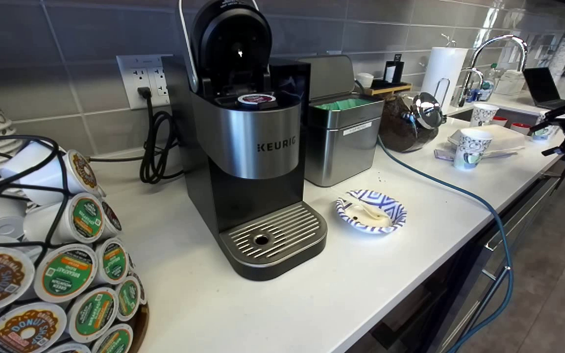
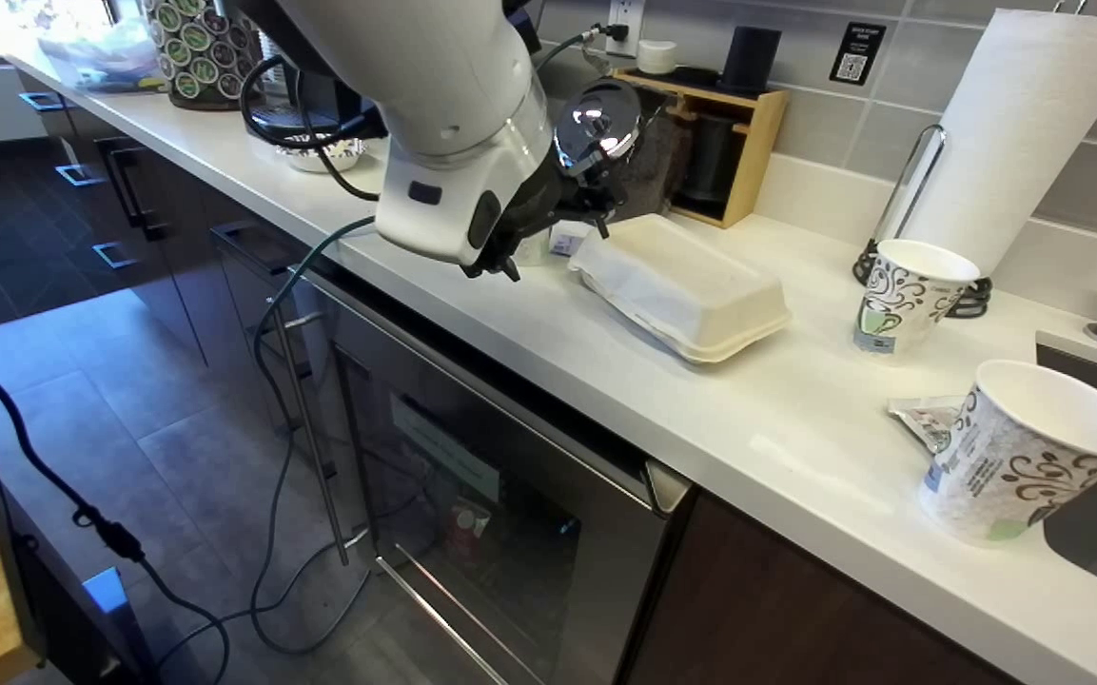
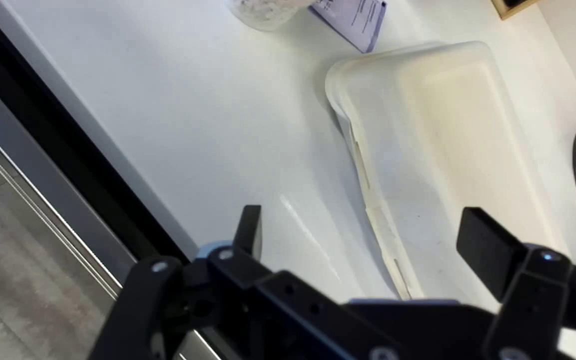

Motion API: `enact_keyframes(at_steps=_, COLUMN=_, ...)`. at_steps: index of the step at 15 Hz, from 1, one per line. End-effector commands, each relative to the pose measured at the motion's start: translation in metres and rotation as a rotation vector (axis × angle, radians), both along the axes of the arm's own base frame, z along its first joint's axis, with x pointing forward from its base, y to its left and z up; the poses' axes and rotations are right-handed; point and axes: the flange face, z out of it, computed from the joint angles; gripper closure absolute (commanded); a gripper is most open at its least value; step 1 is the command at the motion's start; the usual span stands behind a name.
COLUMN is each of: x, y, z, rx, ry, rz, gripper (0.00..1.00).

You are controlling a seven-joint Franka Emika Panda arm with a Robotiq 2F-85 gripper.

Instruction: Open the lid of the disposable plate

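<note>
The disposable plate is an off-white lidded clamshell container (image 2: 686, 285) on the white counter. Its lid is shut, and its front rim with slits shows in the wrist view (image 3: 447, 135). It also shows in an exterior view (image 1: 503, 137), partly behind a patterned paper cup. My gripper (image 2: 556, 251) is open and empty, above the counter near the container's front end. In the wrist view my fingers (image 3: 360, 220) are spread wide, one over bare counter and one over the lid, with the front rim between them. I see no contact with the container.
A paper cup (image 1: 473, 149) and a purple packet (image 3: 355, 20) stand by the container's end. More cups (image 2: 914, 295) and a paper towel roll (image 2: 1033, 124) are beyond it, near the sink. A chrome-lidded coffee jar (image 1: 409, 122) stands behind. The counter's front edge runs below the arm.
</note>
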Motion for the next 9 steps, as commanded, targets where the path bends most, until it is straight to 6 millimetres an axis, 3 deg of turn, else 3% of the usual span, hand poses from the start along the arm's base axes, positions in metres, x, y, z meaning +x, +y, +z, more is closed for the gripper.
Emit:
enact_keyframes(at_steps=1, x=0.001, y=0.0, z=0.001, rx=0.0, ry=0.001, rz=0.001, gripper=0.0)
enact_keyframes(at_steps=3, x=0.0, y=0.0, z=0.001, rx=-0.001, ry=0.001, rz=0.001, gripper=0.0)
enact_keyframes(at_steps=9, x=0.022, y=0.02, z=-0.007, rx=-0.094, ry=-0.126, rz=-0.325, gripper=0.0)
